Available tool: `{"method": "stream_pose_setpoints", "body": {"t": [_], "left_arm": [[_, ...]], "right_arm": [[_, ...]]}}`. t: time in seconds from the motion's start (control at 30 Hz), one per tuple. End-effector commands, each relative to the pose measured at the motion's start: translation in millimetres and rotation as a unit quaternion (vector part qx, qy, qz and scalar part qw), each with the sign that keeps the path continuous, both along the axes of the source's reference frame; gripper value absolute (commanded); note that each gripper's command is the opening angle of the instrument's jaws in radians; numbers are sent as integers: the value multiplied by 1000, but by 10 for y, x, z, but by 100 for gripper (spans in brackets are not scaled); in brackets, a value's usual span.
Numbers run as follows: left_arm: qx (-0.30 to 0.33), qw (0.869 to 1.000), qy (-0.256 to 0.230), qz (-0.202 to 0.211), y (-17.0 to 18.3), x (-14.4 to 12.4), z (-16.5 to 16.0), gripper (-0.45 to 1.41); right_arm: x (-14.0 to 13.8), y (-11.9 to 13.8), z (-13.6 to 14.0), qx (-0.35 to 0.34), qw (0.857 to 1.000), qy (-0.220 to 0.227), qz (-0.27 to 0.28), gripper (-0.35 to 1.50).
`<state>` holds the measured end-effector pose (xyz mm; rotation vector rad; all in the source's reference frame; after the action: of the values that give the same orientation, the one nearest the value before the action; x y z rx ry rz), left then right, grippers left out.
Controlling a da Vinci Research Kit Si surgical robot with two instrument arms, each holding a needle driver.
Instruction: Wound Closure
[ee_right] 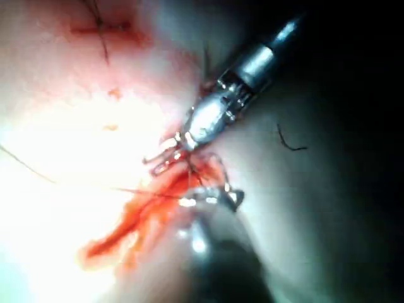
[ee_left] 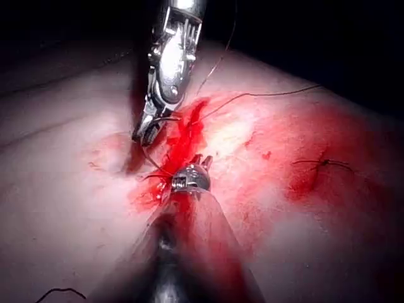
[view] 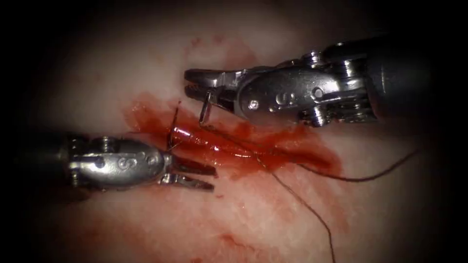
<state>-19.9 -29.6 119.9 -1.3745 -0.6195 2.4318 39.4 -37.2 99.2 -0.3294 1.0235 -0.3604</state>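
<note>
Gripping the needle (view: 206, 108) near its tail, right pincer (view: 191, 84); left pincer (view: 204, 178) apart, empty, beside the cut (view: 253, 146)

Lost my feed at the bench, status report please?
Right pincer shut on needle near one end, above cut. Left pincer open, empty. Thread trails across tissue.

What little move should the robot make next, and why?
Probably slide the open, empty left hand towards the needle. The right hand grips the needle's upper end, and its lower end sits at the cut, close to the left hand, so a second grip there looks sensible.
</note>
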Motion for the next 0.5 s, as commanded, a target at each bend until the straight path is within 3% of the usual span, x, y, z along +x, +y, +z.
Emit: {"method": "stream_pose_setpoints", "body": {"t": [0.03, 0.5], "left_arm": [[3, 1000, 1, -1, -2, -5, 7, 15], [0, 1000, 4, -5, 1, -1, 10, 15]], "right_arm": [[8, -4, 3, 1, 1000, 0, -4, -35], [7, -21, 10, 28, 1000, -3, -14, -35]]}}
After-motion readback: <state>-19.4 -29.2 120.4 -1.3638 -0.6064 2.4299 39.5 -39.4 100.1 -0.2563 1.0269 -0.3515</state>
